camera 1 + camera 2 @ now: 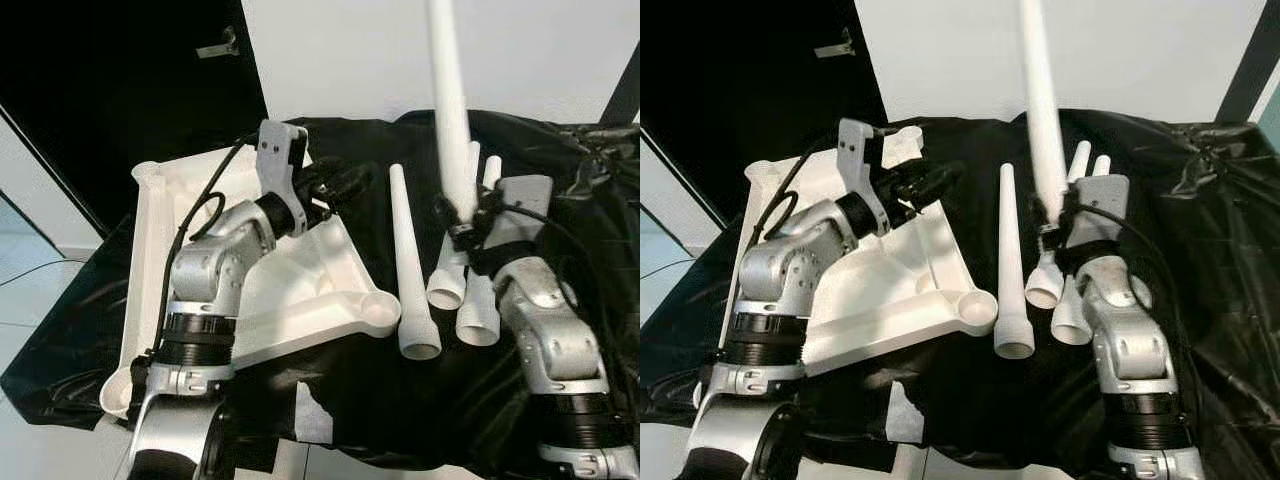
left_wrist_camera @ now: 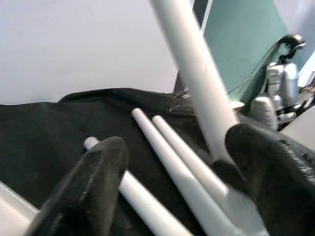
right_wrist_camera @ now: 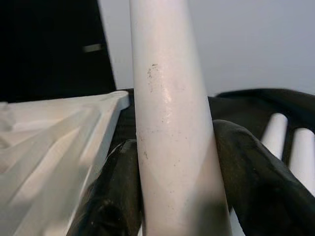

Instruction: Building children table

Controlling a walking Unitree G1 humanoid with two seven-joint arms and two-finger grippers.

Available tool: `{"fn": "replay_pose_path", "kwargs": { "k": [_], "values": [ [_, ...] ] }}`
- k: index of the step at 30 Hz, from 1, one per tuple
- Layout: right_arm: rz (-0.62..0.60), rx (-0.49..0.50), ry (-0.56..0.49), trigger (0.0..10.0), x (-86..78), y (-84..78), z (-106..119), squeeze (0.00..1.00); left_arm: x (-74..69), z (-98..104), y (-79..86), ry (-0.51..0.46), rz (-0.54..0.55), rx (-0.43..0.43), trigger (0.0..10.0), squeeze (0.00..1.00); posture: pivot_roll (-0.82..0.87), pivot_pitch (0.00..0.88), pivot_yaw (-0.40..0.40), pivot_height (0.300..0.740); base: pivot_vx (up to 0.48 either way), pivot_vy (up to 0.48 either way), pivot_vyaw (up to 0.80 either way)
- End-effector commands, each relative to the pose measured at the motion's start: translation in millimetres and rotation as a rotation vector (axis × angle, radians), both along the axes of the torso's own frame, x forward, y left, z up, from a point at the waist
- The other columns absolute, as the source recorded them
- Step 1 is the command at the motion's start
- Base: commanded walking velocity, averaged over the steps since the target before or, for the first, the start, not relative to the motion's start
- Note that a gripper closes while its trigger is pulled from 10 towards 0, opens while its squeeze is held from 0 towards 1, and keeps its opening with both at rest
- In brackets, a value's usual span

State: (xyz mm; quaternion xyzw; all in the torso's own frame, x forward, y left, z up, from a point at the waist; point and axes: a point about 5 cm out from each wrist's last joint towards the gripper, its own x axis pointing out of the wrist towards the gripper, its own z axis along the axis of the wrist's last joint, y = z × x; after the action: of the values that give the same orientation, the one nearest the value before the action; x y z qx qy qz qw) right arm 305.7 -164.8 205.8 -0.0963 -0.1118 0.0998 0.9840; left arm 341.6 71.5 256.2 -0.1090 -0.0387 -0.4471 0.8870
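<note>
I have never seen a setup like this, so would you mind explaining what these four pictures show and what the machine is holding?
This is a humanoid robot with two silver arms, each ending in a tool of two black fingers. The two wide pictures come from a stereo camera on its head, looking down at the work surface. The two close pictures come from cameras on its wrists, looking along the fingers.

A black cloth covers the surface. On it lies an upturned white table top with round leg sockets at its corners, and beside it three white table legs.

The right tool is shut on a fourth leg, held nearly upright. The left tool hovers open over the table top, holding nothing.
</note>
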Motion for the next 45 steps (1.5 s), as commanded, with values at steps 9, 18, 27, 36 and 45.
{"fn": "replay_pose_path", "kwargs": {
  "k": [9, 18, 27, 36, 45],
  "values": [
    [0.190, -0.124, -0.134, 10.0, 5.4, 35.7, 6.8, 0.00, 14.5, 17.6, -7.3, 0.045, -0.020, -0.055, 10.0, 0.00, -0.03, 0.000, 0.063, 0.740, 0.000, 0.000, 0.00],
    [0.266, -0.171, -0.200, 10.0, 5.5, 52.3, 1.5, 0.00, 36.6, 32.5, -10.4, 0.115, 0.046, -0.071, 10.0, 0.00, -0.03, 0.000, 0.060, 0.740, 0.000, 0.000, 0.00],
    [0.278, -0.189, -0.204, 10.0, 5.2, 56.7, -8.9, 0.00, 48.8, 57.3, -1.5, 0.154, 0.081, -0.173, 10.0, 0.00, -0.03, 0.000, 0.070, 0.740, 0.000, 0.000, 0.00],
    [0.272, -0.197, -0.212, 10.0, 6.9, 57.5, -11.4, 0.00, 51.8, 65.7, -0.6, 0.148, 0.096, -0.208, 0.0, 0.00, -0.03, 0.000, 0.072, 0.740, 0.000, 0.000, 0.00],
    [0.269, -0.196, -0.210, 10.0, 10.7, 55.5, -11.4, 0.00, 48.2, 73.3, -10.2, 0.134, 0.072, -0.225, 0.0, 0.00, -0.02, 0.000, 0.061, 0.740, 0.000, 0.000, 0.00]
  ]
}}
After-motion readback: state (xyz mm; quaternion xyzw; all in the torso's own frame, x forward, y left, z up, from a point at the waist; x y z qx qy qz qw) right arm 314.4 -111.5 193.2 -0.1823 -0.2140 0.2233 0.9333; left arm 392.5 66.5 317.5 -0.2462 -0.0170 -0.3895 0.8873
